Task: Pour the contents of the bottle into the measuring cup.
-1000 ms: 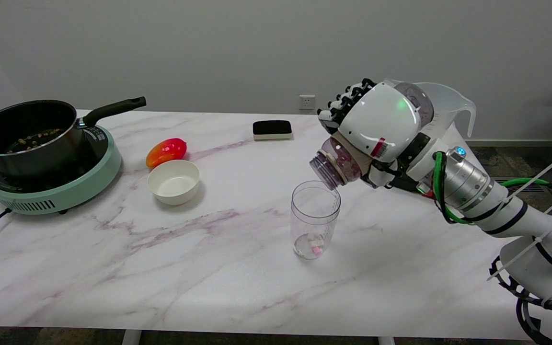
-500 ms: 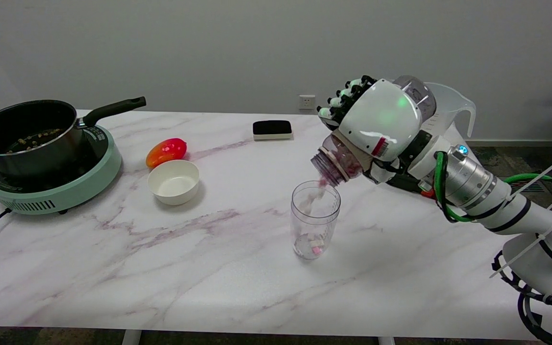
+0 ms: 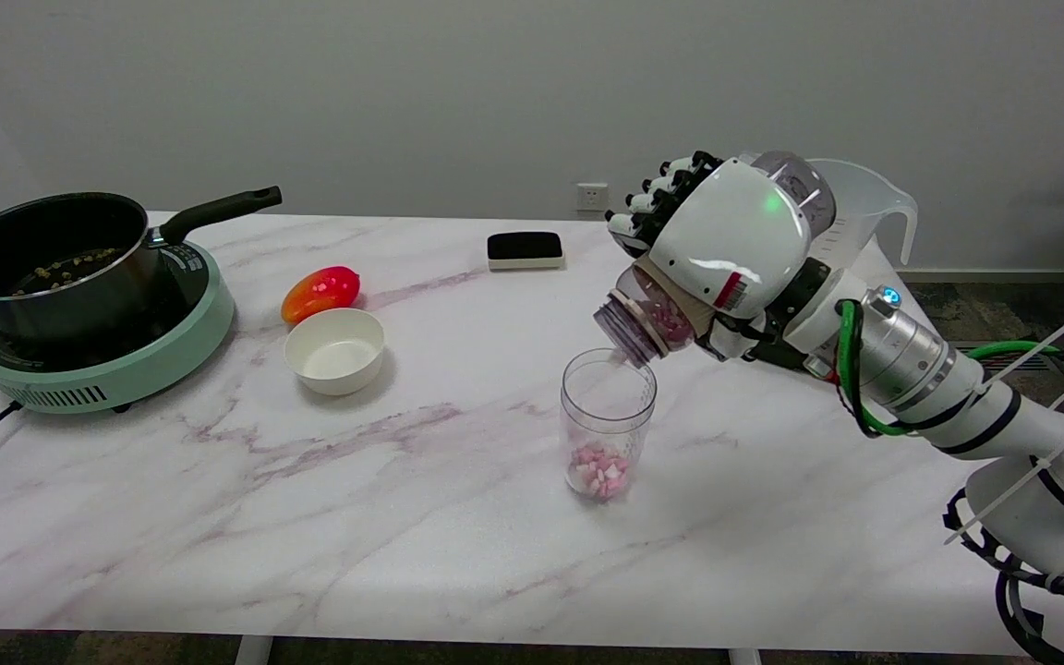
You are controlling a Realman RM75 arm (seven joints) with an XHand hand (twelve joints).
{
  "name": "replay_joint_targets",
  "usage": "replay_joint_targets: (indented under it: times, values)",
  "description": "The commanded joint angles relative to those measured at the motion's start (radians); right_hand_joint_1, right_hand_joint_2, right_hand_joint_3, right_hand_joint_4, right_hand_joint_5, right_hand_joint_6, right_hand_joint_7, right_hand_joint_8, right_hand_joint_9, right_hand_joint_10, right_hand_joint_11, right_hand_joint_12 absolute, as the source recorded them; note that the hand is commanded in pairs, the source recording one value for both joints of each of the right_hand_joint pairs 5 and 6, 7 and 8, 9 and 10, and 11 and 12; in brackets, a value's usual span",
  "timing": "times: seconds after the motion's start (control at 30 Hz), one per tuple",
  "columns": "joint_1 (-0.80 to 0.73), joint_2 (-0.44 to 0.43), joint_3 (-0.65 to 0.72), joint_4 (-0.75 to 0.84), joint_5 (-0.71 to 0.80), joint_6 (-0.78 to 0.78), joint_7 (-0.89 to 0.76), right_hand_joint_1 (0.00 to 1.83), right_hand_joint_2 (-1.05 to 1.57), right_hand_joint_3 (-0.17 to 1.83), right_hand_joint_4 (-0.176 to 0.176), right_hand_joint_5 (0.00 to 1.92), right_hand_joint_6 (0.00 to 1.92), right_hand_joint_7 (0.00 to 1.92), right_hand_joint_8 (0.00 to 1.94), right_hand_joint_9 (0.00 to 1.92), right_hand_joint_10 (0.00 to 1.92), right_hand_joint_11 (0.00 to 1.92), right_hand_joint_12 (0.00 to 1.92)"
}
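Marble-pattern table (image 3: 310,517) against a plain grey wall with a socket (image 3: 591,196) above the far edge. Hidden bits first: the right hand (image 3: 726,245) covers most of the bottle (image 3: 647,319), only its neck end and part of the clear body show; the thumb side isn't visible. A clear jug (image 3: 869,208) stands behind the hand at the far right edge, its lower part blocked by the wrist. Whether any pieces are mid-fall at the bottle mouth is hard to make out.

Right arm comes in from the lower right, wrist raised, hand wrapped around the bottle with fingers (image 3: 657,189) curled over its far side. Bottle is tilted mouth-down to the left, its mouth just above the right rim of the measuring cup (image 3: 608,406). Some pink pieces sit inside the bottle neck.

Measuring cup stands upright near the table's middle, with a small heap of pink and white pieces (image 3: 598,471) at its bottom.

Around: white bowl (image 3: 334,351) and a red-orange pepper (image 3: 320,293) left of centre, black sponge (image 3: 525,249) near the far edge, black saucepan (image 3: 52,259) on a green hotplate (image 3: 126,369) at the left edge. All well apart from the cup.
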Motion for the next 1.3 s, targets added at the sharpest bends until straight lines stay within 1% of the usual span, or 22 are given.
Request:
replay_joint_targets:
  times: [0.03, 0.73, 0.8, 0.83, 1.3]
  values:
    - [-0.003, 0.0, 0.019, 0.0, 0.004, 0.024, -0.03, 1.46, 1.52, 0.95, 0.0, 1.92, 1.92, 1.92, 1.92, 1.82, 1.82, 1.51, 1.51]
    - [0.001, 0.001, 0.034, 0.0, -0.02, 0.038, -0.059, 1.4, 1.57, 0.94, 0.0, 1.92, 1.92, 1.92, 1.92, 1.84, 1.84, 1.52, 1.52]
    - [0.003, 0.001, 0.037, -0.021, -0.007, 0.028, -0.069, 1.4, 1.57, 0.93, 0.0, 1.92, 1.92, 1.92, 1.92, 1.84, 1.84, 1.52, 1.52]
    - [-0.002, -0.001, 0.03, 0.0, -0.021, 0.035, -0.067, 1.4, 1.57, 0.93, 0.0, 1.92, 1.92, 1.92, 1.92, 1.84, 1.84, 1.52, 1.52]
    - [-0.018, -0.021, 0.01, -0.004, -0.04, 0.027, -0.108, 1.4, 1.57, 0.83, 0.0, 1.92, 1.92, 1.92, 1.92, 1.85, 1.85, 1.53, 1.53]
